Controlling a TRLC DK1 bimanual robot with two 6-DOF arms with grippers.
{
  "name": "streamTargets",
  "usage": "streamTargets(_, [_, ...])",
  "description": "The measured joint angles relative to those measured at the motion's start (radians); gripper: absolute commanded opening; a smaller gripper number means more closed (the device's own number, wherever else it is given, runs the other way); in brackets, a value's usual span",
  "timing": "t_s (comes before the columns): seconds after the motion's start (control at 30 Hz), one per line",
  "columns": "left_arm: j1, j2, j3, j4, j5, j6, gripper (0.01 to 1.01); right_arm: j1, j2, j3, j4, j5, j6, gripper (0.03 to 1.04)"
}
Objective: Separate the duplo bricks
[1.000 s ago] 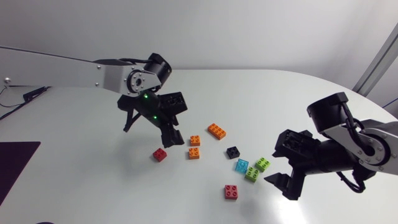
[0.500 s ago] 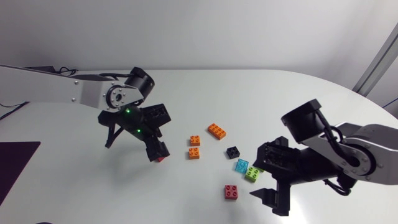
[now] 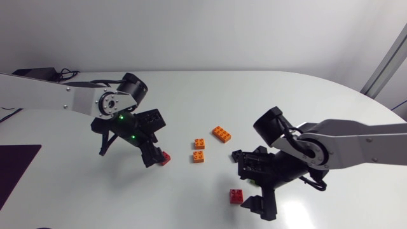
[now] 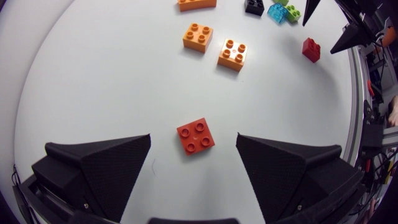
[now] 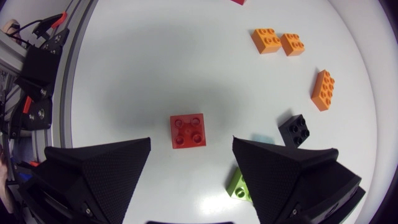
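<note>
brick [image 4: 197,136], glossy red four-stud square, on smooth white table [image 4: 93,81]

Nothing legible in any view: no text, labels, numbers or signs. Stud tops on the red brick [image 4: 196,135] are too small to read. The tabletop [image 3: 286,102] shows no print.

The white worktop [image 4: 93,81] is smooth with a soft sheen. The square red plastic brick [image 4: 196,135] looks glossy. The left end effector [image 4: 193,142] has matt black, finely grained fingers [image 4: 106,168].
</note>
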Motion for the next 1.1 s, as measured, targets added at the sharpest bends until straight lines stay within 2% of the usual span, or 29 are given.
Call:
streamTargets(0.37, [0.02, 0.0, -0.001, 0.011, 0.001, 0.0, 0.957, 0.014, 0.1, 0.04, 0.024, -0.026, -0.004, 0.89])
streamTargets(0.47, [0.02, 0.0, -0.002, 0.013, 0.001, 0.0, 0.957, 0.013, 0.118, 0.041, 0.026, -0.027, -0.011, 0.81])
streamTargets(0.57, [0.02, 0.0, -0.008, 0.015, 0.002, 0.0, 0.957, 0.013, 0.12, 0.041, 0.026, -0.029, -0.018, 0.63])
streamTargets(0.7, [0.018, 0.0, -0.018, 0.016, 0.005, 0.0, 0.956, 0.013, 0.12, 0.04, 0.026, -0.03, -0.021, 0.26])
streamTargets(0.73, [0.016, 0.0, -0.021, 0.015, 0.005, 0.0, 0.956, 0.013, 0.12, 0.04, 0.026, -0.03, -0.022, 0.2])
streamTargets(1.1, [-0.002, 0.032, -0.045, 0.038, 0.012, 0.0, 0.956, 0.032, 0.12, 0.041, 0.026, -0.034, -0.025, 0.2])
